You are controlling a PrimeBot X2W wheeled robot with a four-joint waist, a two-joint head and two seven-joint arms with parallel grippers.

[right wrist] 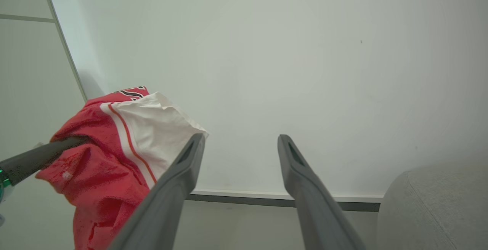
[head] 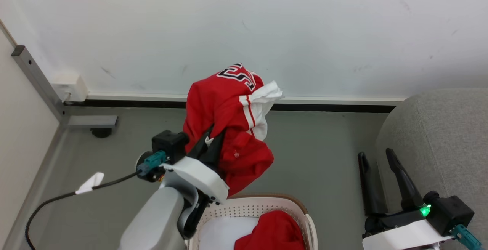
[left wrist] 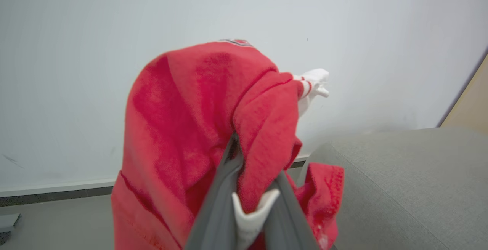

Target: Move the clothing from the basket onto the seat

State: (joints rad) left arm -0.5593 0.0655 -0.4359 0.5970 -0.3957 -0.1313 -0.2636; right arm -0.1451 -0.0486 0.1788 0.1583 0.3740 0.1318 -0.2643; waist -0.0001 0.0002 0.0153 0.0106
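Left gripper [head: 212,137]: raised at centre-left of the head view on its pale forearm, a dark cable [head: 57,200] trailing off toward the left edge; long fingers pressed nearly together, pinching a fold of red cloth between them. Held item, jersey [head: 221,105]: bright red with white stripes and black-and-white lettering, draped over and around the fingertips and hanging clear above the grey floor [head: 316,154], well up against the white wall [head: 267,25]. It is judged to be carried high so that its loose lower edge clears the basket rim on the way across. Basket [head: 263,203]: cream, perforated, brown rim band, directly below the jersey at the bottom edge. Contents: one pale flat pad [head: 225,234] on the left and one plain red garment [head: 276,229] bunched on the right, not yet moved. Right gripper [head: 375,154]: lower right, fingers spread wide and pointing up, holding nothing, just beside the sofa's rounded corner; apparently about to come in and take hold of the jersey. Seat [head: 438,135]: light-grey woven upholstery along the right edge, bare where it shows. Status, as a judgement: transfer of the first garment is under way, mid-carry; what it needs next is for the right gripper to close on the jersey before the left lets go.
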